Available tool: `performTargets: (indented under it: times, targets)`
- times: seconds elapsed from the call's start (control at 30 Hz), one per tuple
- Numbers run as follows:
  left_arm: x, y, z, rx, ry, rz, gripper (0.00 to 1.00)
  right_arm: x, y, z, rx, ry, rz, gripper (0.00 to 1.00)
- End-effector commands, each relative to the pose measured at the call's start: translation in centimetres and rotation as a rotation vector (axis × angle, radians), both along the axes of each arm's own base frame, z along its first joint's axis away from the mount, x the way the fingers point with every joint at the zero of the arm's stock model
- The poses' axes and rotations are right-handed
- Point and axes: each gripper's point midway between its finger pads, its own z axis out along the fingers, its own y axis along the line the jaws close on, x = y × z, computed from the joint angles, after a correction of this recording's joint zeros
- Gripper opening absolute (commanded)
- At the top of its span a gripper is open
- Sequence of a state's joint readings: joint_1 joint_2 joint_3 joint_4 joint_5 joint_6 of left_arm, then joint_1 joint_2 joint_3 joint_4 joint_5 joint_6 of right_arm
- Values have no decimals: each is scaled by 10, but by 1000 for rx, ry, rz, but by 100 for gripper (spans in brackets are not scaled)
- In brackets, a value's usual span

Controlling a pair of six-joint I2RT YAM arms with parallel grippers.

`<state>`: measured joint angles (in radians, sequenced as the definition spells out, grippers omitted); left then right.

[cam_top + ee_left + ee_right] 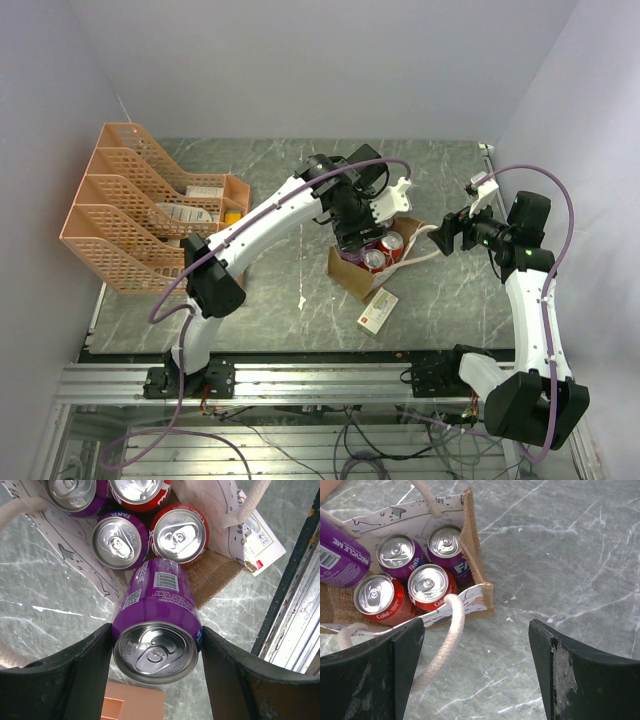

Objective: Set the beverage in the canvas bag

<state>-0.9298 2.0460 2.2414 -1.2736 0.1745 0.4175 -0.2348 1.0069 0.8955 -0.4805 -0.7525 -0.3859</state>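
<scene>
The left claw is closed on the purple can, which is held over the canvas bag. The bag sits just below and ahead of this claw. Four cans are already stood inside, so the held can is best kept upright. It should be lowered straight onto the bare burlap beside the red can and released only once seated. The right claw is spread wide, gripping nothing, and the cream handle is seen lying against one finger.

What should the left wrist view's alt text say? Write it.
The left claw grips a purple can by its sides, its far end over the open canvas bag. Two purple cans and two red cans stand inside.
</scene>
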Motion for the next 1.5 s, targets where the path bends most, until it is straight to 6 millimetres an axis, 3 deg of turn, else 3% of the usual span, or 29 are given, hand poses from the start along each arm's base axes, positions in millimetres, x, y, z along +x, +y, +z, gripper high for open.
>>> performTargets:
  times: [0.0, 0.37, 0.6, 0.77, 1.23, 1.47]
  targets:
    - [-6, 12, 3, 47, 9, 9, 7, 0, -2, -3, -3, -1, 3, 85]
    - [11, 2, -4, 47, -32, 53, 7, 0, -3, -4, -3, 1, -3, 85]
    - [26, -27, 20, -130, -105, 86, 7, 0, -4, -3, -3, 1, -2, 85]
    - [29, -34, 30, -185, -126, 87, 7, 0, -3, -3, -4, -2, -2, 86]
    - [13, -13, -16, -59, -52, 59, 7, -1, -4, -3, -6, -1, -3, 86]
    - [13, -13, -28, -60, -60, 48, 7, -1, -4, -3, -3, -5, -3, 86]
